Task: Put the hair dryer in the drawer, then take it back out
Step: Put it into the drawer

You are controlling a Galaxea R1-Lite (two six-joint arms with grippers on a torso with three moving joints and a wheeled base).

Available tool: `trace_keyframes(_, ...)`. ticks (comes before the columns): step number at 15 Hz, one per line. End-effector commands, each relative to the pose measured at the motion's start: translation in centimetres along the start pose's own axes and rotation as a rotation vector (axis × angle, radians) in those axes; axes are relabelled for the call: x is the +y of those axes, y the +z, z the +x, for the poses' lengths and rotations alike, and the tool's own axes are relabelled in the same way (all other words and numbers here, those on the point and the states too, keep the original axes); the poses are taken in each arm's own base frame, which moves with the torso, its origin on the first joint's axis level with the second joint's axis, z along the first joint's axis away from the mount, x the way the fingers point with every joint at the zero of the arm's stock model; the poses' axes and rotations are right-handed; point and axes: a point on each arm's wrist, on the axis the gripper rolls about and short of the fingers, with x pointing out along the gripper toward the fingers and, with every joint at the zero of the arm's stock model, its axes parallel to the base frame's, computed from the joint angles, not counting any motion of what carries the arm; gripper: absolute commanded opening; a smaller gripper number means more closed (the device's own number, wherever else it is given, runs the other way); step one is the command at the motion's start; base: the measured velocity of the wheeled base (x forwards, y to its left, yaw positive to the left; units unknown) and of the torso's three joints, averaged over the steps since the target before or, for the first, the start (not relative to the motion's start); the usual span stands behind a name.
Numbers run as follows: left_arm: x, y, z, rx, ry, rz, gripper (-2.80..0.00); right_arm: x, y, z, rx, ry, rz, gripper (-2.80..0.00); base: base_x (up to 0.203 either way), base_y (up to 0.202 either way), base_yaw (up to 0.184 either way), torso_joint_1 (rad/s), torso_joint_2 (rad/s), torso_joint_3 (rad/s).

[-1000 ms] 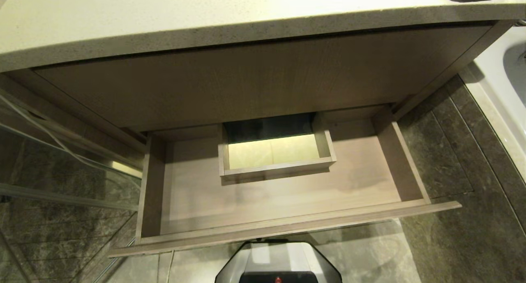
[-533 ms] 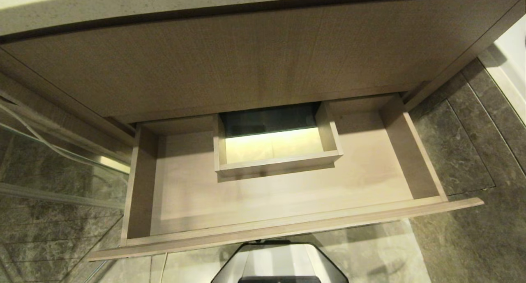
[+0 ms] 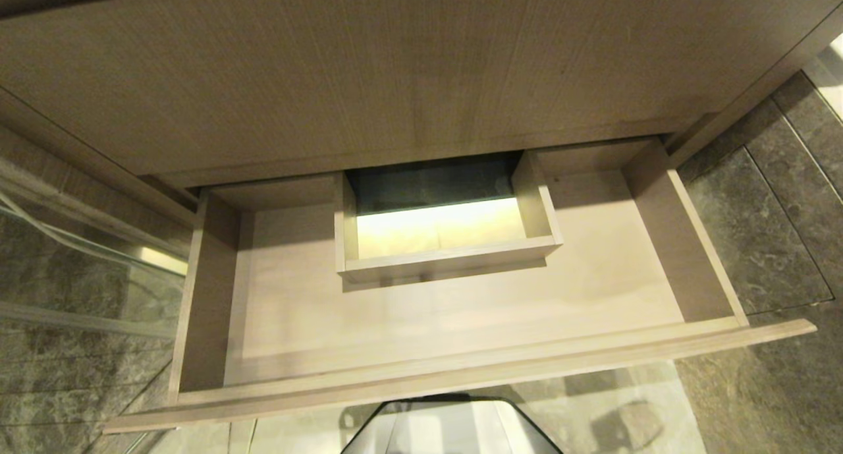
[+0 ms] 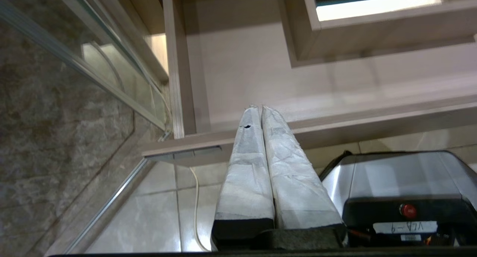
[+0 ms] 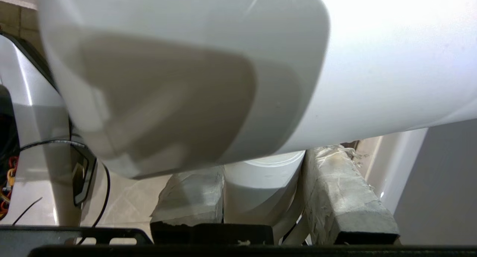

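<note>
The drawer [image 3: 461, 378] stands pulled open in the head view, wide and shallow, of light wood grain. Its floor is bare and a boxed cut-out [image 3: 448, 259] sits at the middle of its back. Neither arm shows in that view. In the right wrist view my right gripper [image 5: 262, 163] is shut on the white handle [image 5: 261, 186] of the hair dryer [image 5: 298, 63], whose white barrel fills the top of the picture above the fingers. My left gripper [image 4: 261, 108] is shut and empty, hanging before the drawer's [image 4: 242, 63] front edge on its left side.
A taller wood panel [image 3: 395, 78] rises above the drawer. A glass panel with a metal rail [image 3: 72, 243] stands to the left. Dark stone floor tiles [image 3: 757, 243] lie to the right. My own base [image 3: 448, 431] sits just below the drawer front.
The whole head view has shifted: the countertop has left the top of the picture and the open drawer looks larger and nearer. Nothing in the drawer has moved.
</note>
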Motion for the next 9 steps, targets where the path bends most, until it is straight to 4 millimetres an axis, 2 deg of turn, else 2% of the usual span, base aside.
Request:
trace_keyframes(1, 0.0, -0.1, 0.0, 0.003, 0.0, 0.0, -2.8, -0.6, 2.1, 2.8, 0.091, 0.06, -0.025, -2.8, 0.0, 0.0, 0.0, 0.094, 0.2, 0.278)
trace_keyframes(4, 0.0, -0.1, 0.0, 0.003, 0.0, 0.0, -2.8, -1.1, 5.3, 6.8, 0.12, 0.22, -0.016, -2.8, 0.0, 0.0, 0.0, 0.107, 0.08, 0.189)
trace_keyframes(6, 0.0, 0.0, 0.0, 0.002, 0.0, 0.0, -2.8, -1.1, 7.7, 10.5, 0.105, 0.391, 0.021, -2.8, 0.0, 0.0, 0.0, 0.066, 0.03, 0.086)
trace_keyframes(9, 0.0, -0.1, 0.0, 0.003, 0.0, 0.0, -2.8, -0.9, 10.8, 16.7, 0.096, 0.557, 0.058, -2.8, 0.0, 0.0, 0.0, 0.024, 0.01, 0.032)
